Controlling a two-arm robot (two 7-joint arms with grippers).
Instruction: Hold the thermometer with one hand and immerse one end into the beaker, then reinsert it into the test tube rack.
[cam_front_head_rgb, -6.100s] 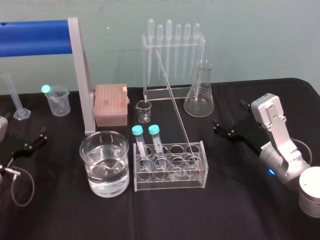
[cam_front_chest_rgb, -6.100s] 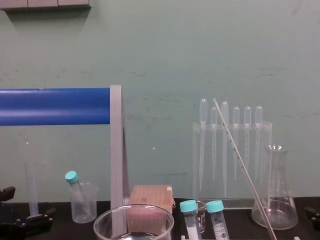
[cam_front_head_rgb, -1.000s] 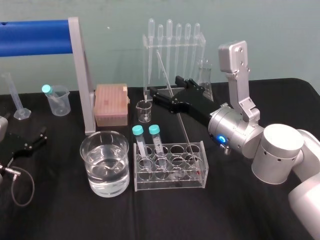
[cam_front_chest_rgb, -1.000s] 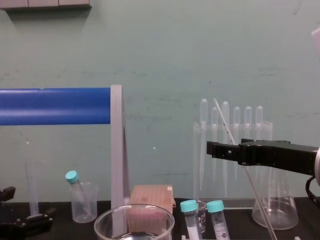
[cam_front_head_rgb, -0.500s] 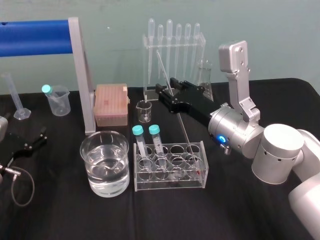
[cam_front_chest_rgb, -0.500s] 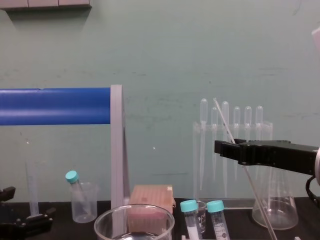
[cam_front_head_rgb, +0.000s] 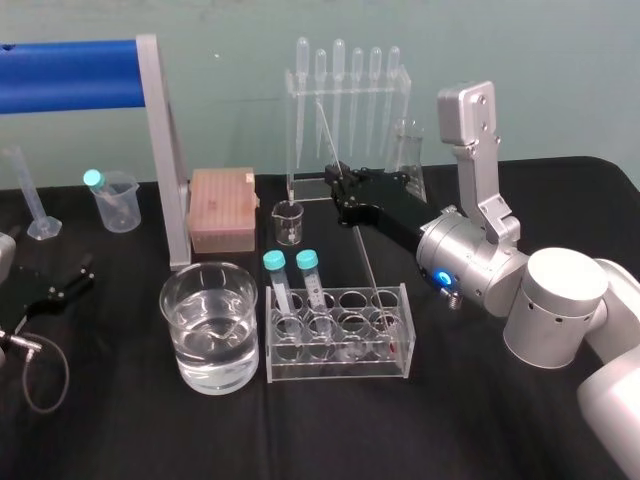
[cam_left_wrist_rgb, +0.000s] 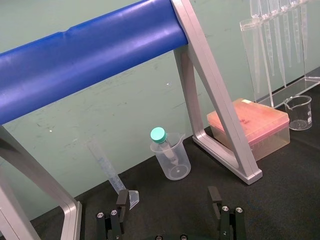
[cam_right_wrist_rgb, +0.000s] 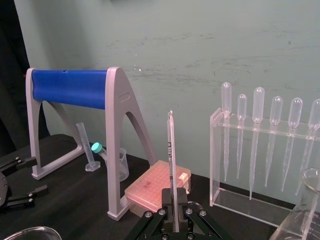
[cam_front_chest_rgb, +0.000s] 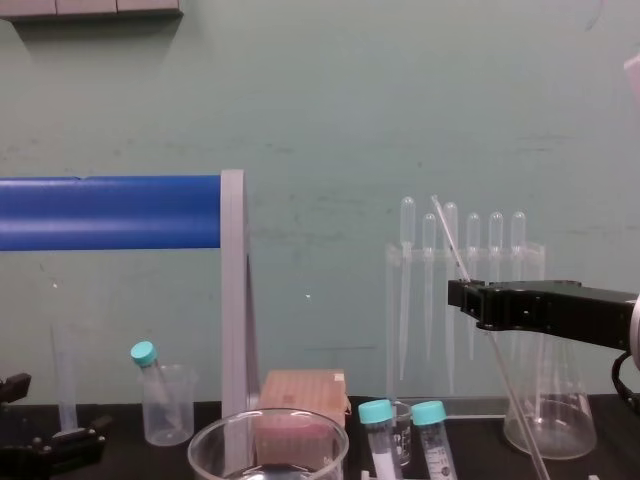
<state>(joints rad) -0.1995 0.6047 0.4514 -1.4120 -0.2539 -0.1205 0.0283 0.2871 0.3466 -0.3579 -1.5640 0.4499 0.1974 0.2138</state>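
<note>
Two things stand nearest on the black table (cam_front_head_rgb: 120, 430): the beaker (cam_front_head_rgb: 168, 300), part full of clear liquid, and just beside it on the right the rack (cam_front_head_rgb: 338, 372) with two teal-capped tubes (cam_front_head_rgb: 308, 280) in its left cells. The thermometer (cam_right_wrist_rgb: 172, 160) has its lower end down in the rack's right end, and from there it leans up and back toward the left. Your right gripper (cam_front_head_rgb: 338, 185) reaches in from the right above and behind the rack, level across the chest view, and its fingers are clenched on the thermometer about midway up, so the top of the rod pokes out above them. Your left gripper (cam_left_wrist_rgb: 167, 197) is parked low on the table at the far left, well apart from the beaker, with its fingers spread and nothing between them. Farther back you have a pink tip box (cam_front_head_rgb: 222, 208) against the grey leg of the blue bar (cam_front_head_rgb: 65, 75), a small beaker (cam_front_head_rgb: 288, 222) just right of the box, then the pipette stand (cam_front_head_rgb: 345, 120) and a flask (cam_front_chest_rgb: 545, 400) by the wall.
</note>
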